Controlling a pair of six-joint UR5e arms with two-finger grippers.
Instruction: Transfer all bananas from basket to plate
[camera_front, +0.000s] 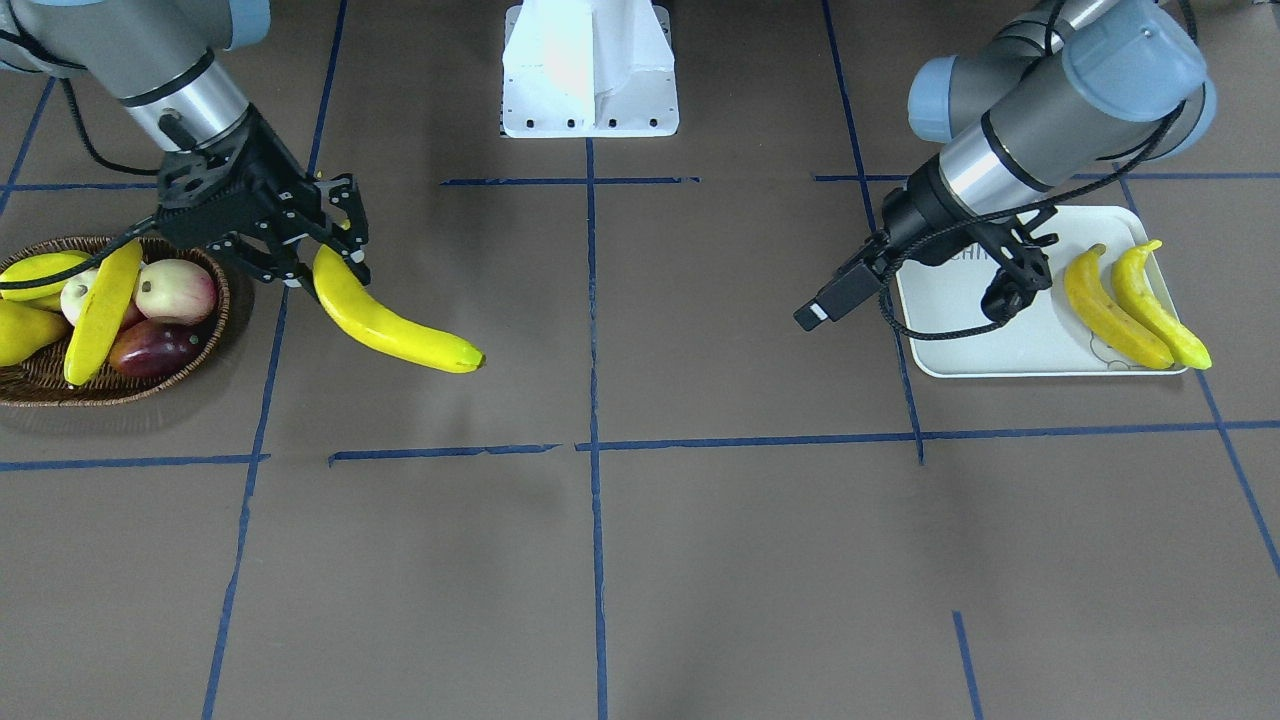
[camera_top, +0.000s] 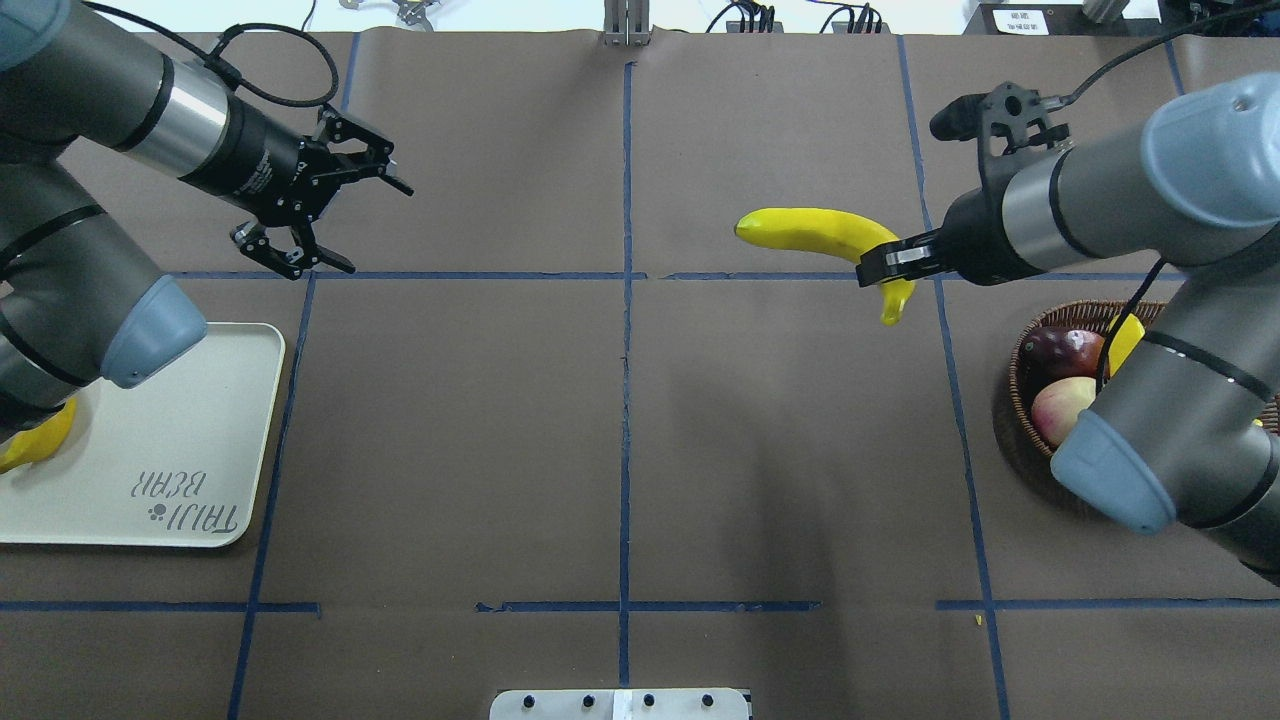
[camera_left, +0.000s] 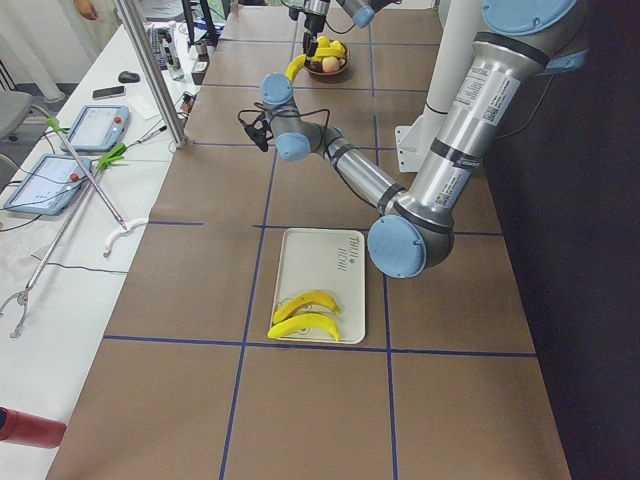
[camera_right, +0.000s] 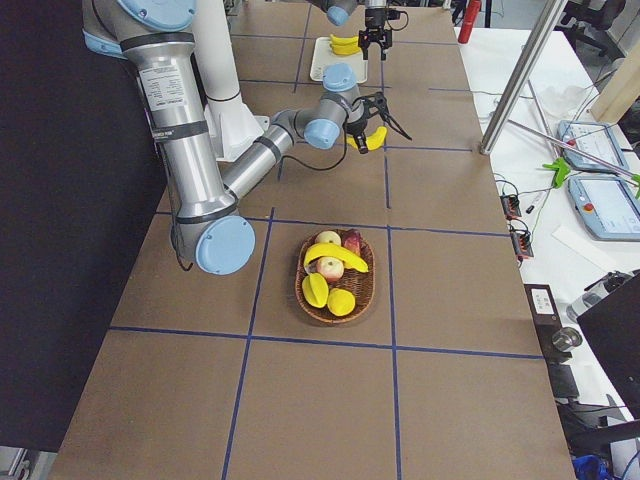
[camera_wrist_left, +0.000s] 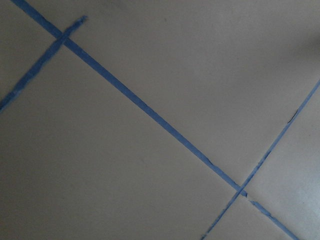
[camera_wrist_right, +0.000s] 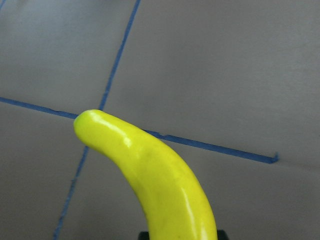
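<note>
Filling the right wrist view, a banana (camera_wrist_right: 165, 185) curves up from the bottom edge. Its glossy tip sits over a crossing of blue tape lines (camera_wrist_right: 210, 145) on the brown surface (camera_wrist_right: 225, 60).

Seen from overhead, the right arm reaches in from the right with its forearm roughly level and its wrist pointing left. The right fingers (camera_top: 885, 265) are clamped on this banana near one end and hold it off the surface. The long free part runs left toward the centre line, and the short end droops on the near side.

The basket (camera_front: 130, 393) sits just right of it, partly under the arm's elbow. Another banana (camera_front: 100, 315) lies tilted in it across other fruit (camera_front: 175, 290).

The left arm bends over the plate (camera_top: 200, 420) at the near left, with its elbow above the plate's left part and its forearm stretching far and rightward. The left fingers (camera_front: 1015, 280) are spread wide and hold nothing. They hang over bare surface just beyond the plate's far right corner, and the left wrist view shows only brown surface and tape.

A pair of bananas (camera_front: 1110, 310) lies side by side, touching, on the left part of the plate.
</note>
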